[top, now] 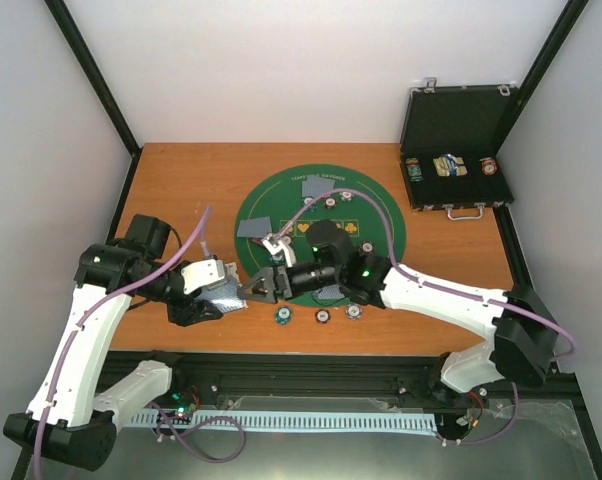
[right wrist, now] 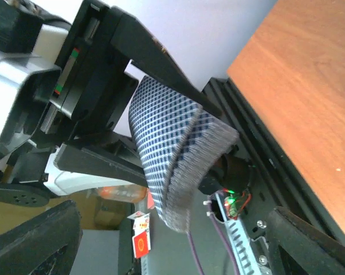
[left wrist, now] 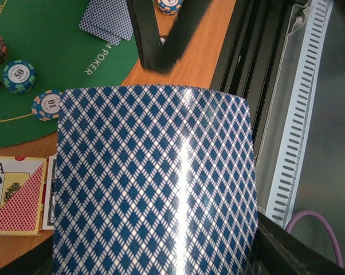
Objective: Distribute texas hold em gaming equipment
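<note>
One card deck [left wrist: 155,183], pinched in the left gripper [top: 213,296], is hanging just ahead of the right gripper's [top: 253,288] spread jaws.

Rectangular orange-brown wood-grain tabletop [top: 181,175]: smooth, low sheen.

Round green playing mat [top: 271,195], centre of the table: matt, cloth-like, with white printed lettering.

Blue diamond-backed paper card stack [left wrist: 155,183]: glossy coated face, bowed, with one bright streak of reflected light down it.

Small round striped poker chips [top: 322,316], at six o'clock of the mat: hard, plastic-looking, slight shine.

Black hard case [top: 456,120], at two o'clock: matt shell, bright metal latches and handle.

White right-arm shell [top: 451,295]: smooth glossy plastic.

Pale slotted cable duct [left wrist: 298,114], at six o'clock: matt plastic.
</note>
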`<state>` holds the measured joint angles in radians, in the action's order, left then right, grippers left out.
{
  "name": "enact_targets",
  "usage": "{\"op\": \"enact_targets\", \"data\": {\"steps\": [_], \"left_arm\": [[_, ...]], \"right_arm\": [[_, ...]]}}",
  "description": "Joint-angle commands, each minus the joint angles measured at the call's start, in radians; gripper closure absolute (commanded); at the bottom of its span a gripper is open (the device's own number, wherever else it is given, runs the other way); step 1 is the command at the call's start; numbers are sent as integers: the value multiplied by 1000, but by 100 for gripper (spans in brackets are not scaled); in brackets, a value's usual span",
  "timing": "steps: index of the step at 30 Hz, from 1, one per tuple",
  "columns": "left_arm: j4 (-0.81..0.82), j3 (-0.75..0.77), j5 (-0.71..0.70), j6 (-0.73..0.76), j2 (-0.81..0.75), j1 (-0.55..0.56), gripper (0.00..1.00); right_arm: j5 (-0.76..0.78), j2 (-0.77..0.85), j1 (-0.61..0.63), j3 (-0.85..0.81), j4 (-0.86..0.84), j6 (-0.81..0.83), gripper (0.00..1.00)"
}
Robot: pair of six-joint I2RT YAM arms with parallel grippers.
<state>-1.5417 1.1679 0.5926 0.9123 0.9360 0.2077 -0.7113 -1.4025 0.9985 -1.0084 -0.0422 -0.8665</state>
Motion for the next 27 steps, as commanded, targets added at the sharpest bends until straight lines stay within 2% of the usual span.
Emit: {"op": "enact_targets", "data": {"steps": [1, 13, 27], "left_arm": [[14, 27, 39, -9, -1, 0, 88], [0, 33, 39, -2, -19, -1, 88], [-9, 39, 37, 4, -22, -1, 89]], "right_arm": [[-16, -80, 56, -70, -71, -18, 13], [-42, -263, 108, -180, -103, -46, 16], [-79, -289, 74, -110, -277, -156, 23]]}}
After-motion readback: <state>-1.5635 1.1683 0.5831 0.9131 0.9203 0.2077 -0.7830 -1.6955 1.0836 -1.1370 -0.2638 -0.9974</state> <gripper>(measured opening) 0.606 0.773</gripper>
